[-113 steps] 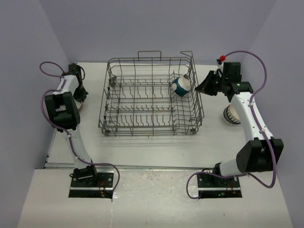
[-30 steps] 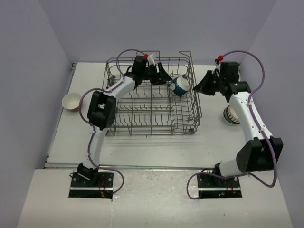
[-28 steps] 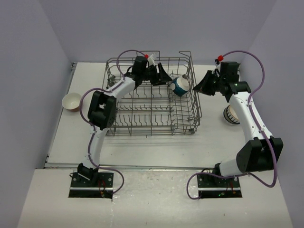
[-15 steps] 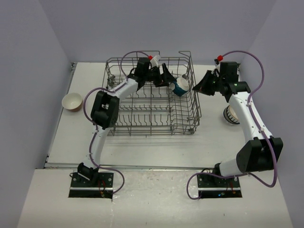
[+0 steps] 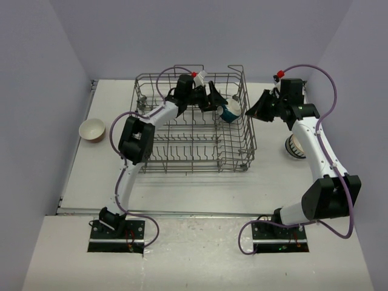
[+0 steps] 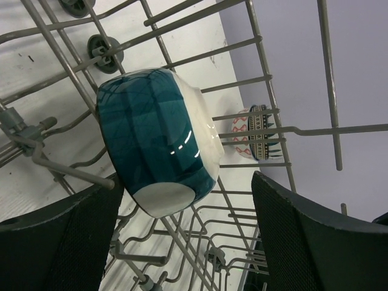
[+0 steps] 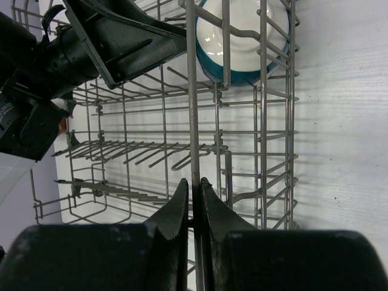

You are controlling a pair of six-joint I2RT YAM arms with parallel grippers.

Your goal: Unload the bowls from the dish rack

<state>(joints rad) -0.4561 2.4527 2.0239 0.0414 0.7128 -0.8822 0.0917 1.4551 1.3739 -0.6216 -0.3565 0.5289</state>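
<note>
The grey wire dish rack point(image 5: 194, 159) stands mid-table. One teal-white bowl point(image 5: 231, 112) rests tilted against tines at its far right corner. My left gripper point(image 5: 218, 104) reaches inside the rack. In the left wrist view it point(image 6: 187, 182) is open, its fingers on either side of the teal bowl point(image 6: 154, 139) without touching it. My right gripper point(image 5: 250, 112) is outside the rack's right wall. In the right wrist view it point(image 7: 194, 183) is shut on an upright rack wire point(image 7: 191, 91), and the teal bowl point(image 7: 242, 36) lies beyond.
A cream-inside bowl point(image 5: 92, 129) sits on the table left of the rack. A striped white bowl point(image 5: 295, 147) sits to the right, under my right arm. Through the rack wall a red-and-dark patterned bowl point(image 6: 254, 130) shows. Purple walls surround the table.
My left arm came from the cream bowl at the left into the rack, moved right to the teal bowl, and its jaws widened. My right gripper has stayed clamped on the rack.
</note>
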